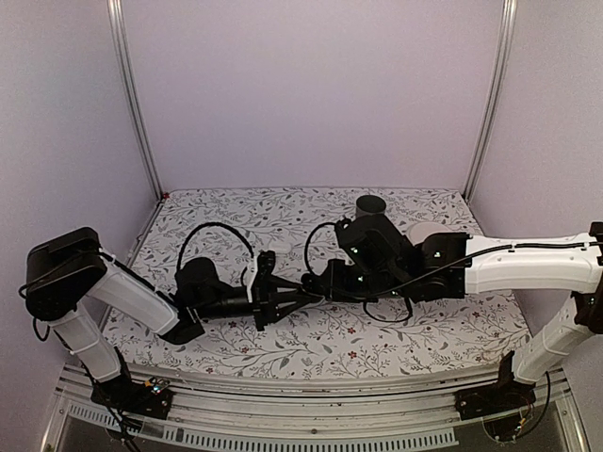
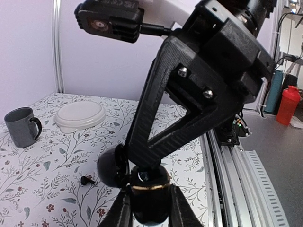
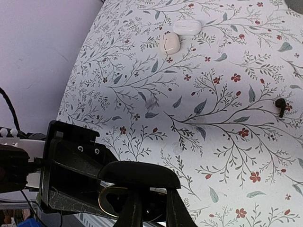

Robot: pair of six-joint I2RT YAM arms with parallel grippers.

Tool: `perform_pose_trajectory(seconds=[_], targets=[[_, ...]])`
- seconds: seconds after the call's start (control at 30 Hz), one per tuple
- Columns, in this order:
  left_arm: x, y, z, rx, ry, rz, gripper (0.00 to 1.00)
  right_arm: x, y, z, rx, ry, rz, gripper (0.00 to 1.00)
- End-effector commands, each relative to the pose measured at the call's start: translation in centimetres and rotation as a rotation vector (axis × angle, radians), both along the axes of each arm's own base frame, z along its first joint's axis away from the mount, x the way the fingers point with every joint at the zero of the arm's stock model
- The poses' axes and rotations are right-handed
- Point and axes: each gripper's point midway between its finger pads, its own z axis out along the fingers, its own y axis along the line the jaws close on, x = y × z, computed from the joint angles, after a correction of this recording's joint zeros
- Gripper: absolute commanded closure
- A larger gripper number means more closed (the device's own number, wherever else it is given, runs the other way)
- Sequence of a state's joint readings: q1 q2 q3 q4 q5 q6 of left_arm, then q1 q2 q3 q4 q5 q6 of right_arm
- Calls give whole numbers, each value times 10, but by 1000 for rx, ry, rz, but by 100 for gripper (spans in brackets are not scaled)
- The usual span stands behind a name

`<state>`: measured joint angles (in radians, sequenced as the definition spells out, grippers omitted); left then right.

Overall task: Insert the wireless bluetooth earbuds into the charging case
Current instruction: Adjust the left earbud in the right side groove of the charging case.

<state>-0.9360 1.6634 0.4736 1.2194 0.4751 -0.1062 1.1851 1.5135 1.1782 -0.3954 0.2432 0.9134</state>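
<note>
Centrally, above the floral tablecloth, the two arms meet tip to tip. The left gripper is closed on the round black charging case, one finger pressed against each side, so the case is held clear of the cloth with its gold-rimmed mouth facing up. Its lid is hinged open to the left in the left wrist view. The right gripper comes down from above with its fingertips right at the mouth of the case. Its fingers stand close together with only a narrow gap, but the dark space between them is too murky to tell whether they pinch anything or are fully closed. One black earbud lies loose on the tablecloth, near the held case and to its left in the left wrist view, touching neither gripper. In the right wrist view the same earbud sits at the right edge, well apart from the fingers. Whether an earbud already sits inside the case cannot be made out.
</note>
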Motion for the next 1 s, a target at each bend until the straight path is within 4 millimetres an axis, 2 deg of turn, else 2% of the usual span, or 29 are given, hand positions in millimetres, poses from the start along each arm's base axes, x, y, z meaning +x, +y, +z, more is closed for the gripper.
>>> perform_pose_trajectory(seconds=[0.0, 0.2, 0.37, 0.47, 0.63, 0.8, 0.97], targets=[[-6, 4, 50, -169, -110, -25, 100, 1, -14, -16, -69, 5, -16, 88], [-2, 4, 38, -141, -82, -14, 100, 3, -15, -5, -65, -24, -12, 93], [1, 6, 34, -143, -67, -5, 100, 4, -14, 2, -63, -35, -5, 93], [5, 11, 33, -148, -80, 32, 100, 2, -14, 6, -53, -28, -1, 84], [7, 22, 37, -163, -181, 95, 100, -1, -18, 21, 24, -4, -3, 75], [5, 29, 49, -181, -342, 149, 100, -2, -21, 31, 110, 33, 1, 74], [2, 29, 59, -180, -470, 180, 100, -8, -13, 41, 188, 51, 31, 74]])
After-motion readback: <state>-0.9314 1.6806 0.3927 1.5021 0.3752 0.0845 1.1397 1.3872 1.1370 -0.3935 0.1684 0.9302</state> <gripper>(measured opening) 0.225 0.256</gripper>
